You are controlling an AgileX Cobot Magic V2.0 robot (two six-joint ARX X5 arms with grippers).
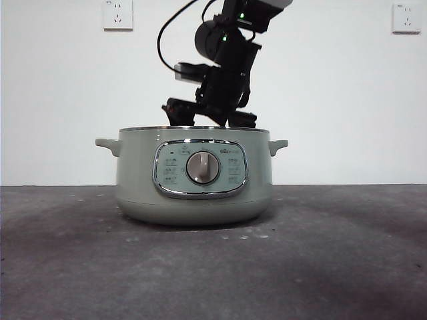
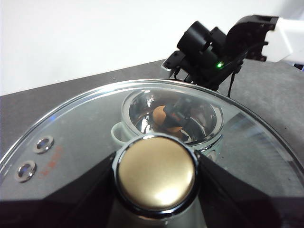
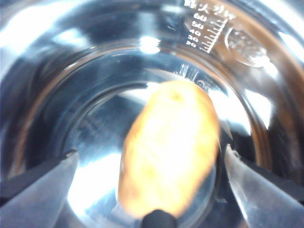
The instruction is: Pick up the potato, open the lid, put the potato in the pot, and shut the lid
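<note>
The potato lies between the open right gripper in the pot; the left gripper clamps the lid.

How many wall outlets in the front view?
2. One outlet is at the upper left of the wall, the other outlet at the upper right, either side of the right gripper reaching into the pot. The arm may hide more.

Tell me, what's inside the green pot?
The right gripper, jaws open, reaches into the pot, and the potato shows between them over the shiny metal bottom. The potato covers part of that bottom. From the front, the pot's wall hides everything inside.
</note>
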